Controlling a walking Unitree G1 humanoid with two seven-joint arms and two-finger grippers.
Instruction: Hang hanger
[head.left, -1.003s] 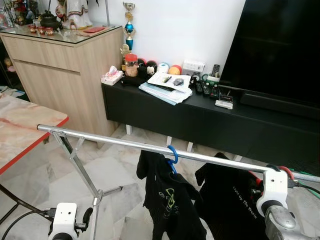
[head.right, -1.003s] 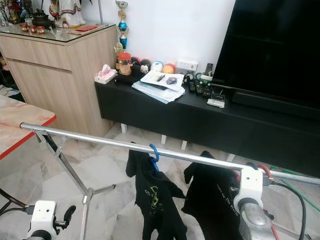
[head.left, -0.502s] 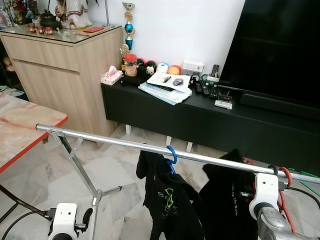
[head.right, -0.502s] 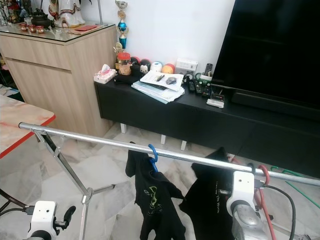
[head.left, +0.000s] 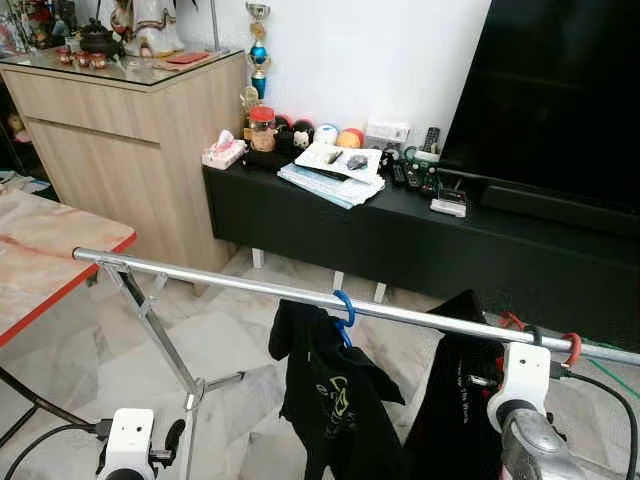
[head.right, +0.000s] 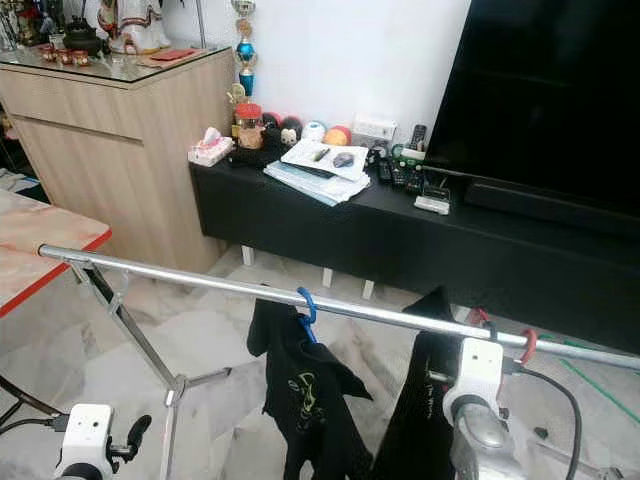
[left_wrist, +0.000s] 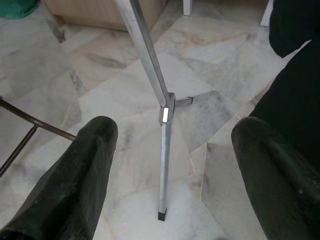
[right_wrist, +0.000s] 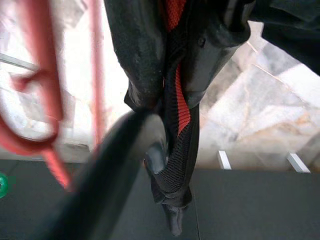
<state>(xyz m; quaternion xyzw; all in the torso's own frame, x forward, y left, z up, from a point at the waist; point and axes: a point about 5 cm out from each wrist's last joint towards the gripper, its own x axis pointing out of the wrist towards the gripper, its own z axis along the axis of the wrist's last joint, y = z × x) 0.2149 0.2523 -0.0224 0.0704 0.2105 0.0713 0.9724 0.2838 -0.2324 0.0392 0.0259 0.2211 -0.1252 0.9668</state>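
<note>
The black plastic hanger could slip and fall to the floor. Its hook sits right at the long shiny metal rail, but I cannot tell if the hook is truly over the rail. If the right gripper lets go too soon, the hanger and the black shirt with white words on it would drop. The shirt could also bump the other black shirt with a green picture, which hangs from a blue hook at about 9 o'clock from it, and knock that one loose.

In the right wrist view, the two black fingers are squeezed tight together on a piece of red and black cloth, part of the shirt on the hanger. A separate red hanger lies just beside the fingers, not between them. The fingers hold the cloth, and the cloth could slide out.

From the head, the hanger is at about 4 o'clock, low and to the right, by the white wrist of the right arm.

The left gripper hangs low with its fingers spread apart, holding nothing, over the pale marble floor.
</note>
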